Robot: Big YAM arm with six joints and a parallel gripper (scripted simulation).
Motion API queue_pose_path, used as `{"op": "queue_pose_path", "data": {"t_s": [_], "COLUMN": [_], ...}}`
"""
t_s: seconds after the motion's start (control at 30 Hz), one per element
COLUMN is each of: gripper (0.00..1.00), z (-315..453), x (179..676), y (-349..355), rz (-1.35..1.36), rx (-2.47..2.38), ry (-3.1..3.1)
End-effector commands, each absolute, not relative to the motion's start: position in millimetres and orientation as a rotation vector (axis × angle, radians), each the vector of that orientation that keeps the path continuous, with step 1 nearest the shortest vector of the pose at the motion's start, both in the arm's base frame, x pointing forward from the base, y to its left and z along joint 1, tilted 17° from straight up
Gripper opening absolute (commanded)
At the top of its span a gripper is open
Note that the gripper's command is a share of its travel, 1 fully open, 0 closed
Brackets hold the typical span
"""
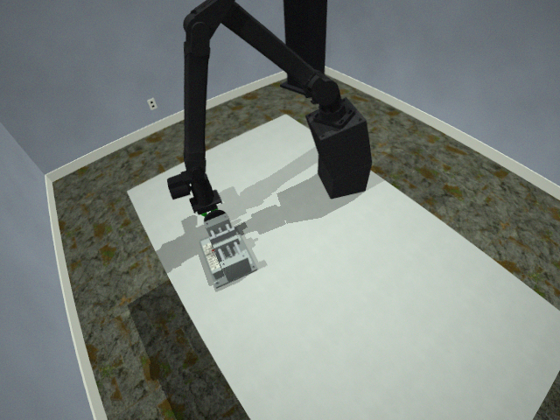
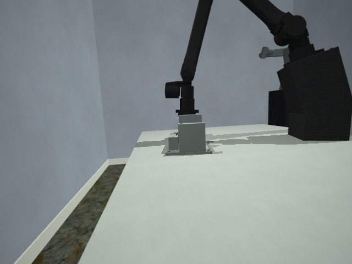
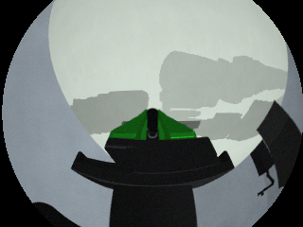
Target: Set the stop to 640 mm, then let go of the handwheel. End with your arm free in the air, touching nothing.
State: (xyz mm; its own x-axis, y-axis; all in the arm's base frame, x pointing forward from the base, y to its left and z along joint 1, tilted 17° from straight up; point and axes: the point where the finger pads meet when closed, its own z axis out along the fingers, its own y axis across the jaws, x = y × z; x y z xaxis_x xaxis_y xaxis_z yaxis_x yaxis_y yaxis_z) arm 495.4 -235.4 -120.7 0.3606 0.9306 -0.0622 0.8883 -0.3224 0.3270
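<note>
From above, on the left part of the white worktop [image 1: 361, 280], stands a small grey stop fixture [image 1: 228, 255] on a flat base plate. At its far end there is a dark round handwheel [image 1: 216, 214]. The pincer [image 1: 206, 212] comes down from the black arm [image 1: 196, 103] and meets this handwheel directly; a little green of its fingers shows just above the wheel. On the left side of the fixture lies a pale scale strip [image 1: 208, 256] with a small red mark. The arm's black pedestal [image 1: 346, 153] stands well apart, far and to the right.

Seen from the side view, the fixture [image 2: 191, 136] is near the left edge of the worktop [image 2: 227, 198]. The wrist [image 2: 186, 106] stands upright right behind the grey block, which hides the handwheel and the fingertips.

At the wrist view, the green fingers are closed on a thin dark knob [image 3: 153, 123] that stands between them, above the pincer's own black body [image 3: 154, 158]. So the pincer is gripping the handwheel.
</note>
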Motion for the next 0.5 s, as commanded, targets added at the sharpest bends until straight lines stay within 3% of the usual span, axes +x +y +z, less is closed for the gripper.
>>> {"op": "queue_pose_path", "data": {"t_s": [0.0,0.47], "gripper": [0.06,0.06], "z": [-149.2,-152.0], "x": [471.1,461.0], "y": [-235.2,-231.3], "rz": [0.156,0.150], "rx": [2.364,2.370], "ry": [1.623,1.627]}}
